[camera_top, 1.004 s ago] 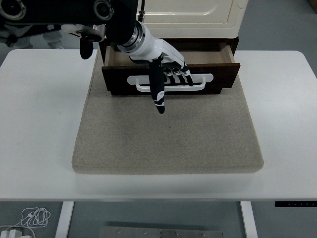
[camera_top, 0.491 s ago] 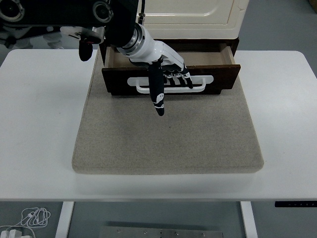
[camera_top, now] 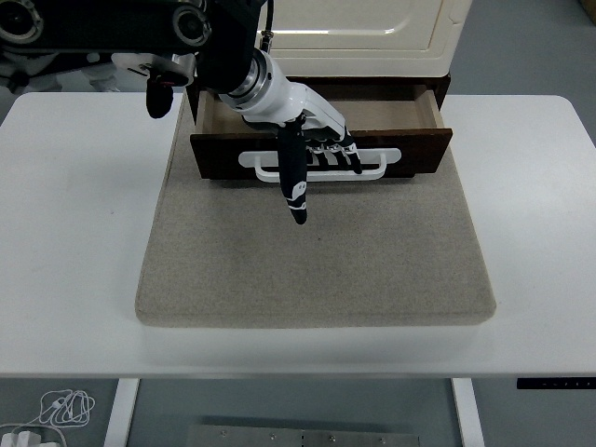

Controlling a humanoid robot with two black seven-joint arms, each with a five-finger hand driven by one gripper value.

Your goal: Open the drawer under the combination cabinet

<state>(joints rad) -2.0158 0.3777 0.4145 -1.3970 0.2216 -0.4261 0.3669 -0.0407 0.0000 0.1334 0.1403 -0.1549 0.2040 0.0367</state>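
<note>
The cream combination cabinet stands at the back of the table. Under it, a dark wooden drawer is pulled partway out, and its bare inside shows. A white bar handle runs across the drawer front. My left hand reaches in from the upper left; its fingers are hooked over the handle and its black thumb points down toward the mat. The right arm is out of view.
A beige felt mat lies under the cabinet and reaches toward the near edge of the white table. Cables lie on the floor at the lower left.
The drawer front has come slightly nearer, with my left hand still on its handle. The thumb tip sits a little lower in the picture.
</note>
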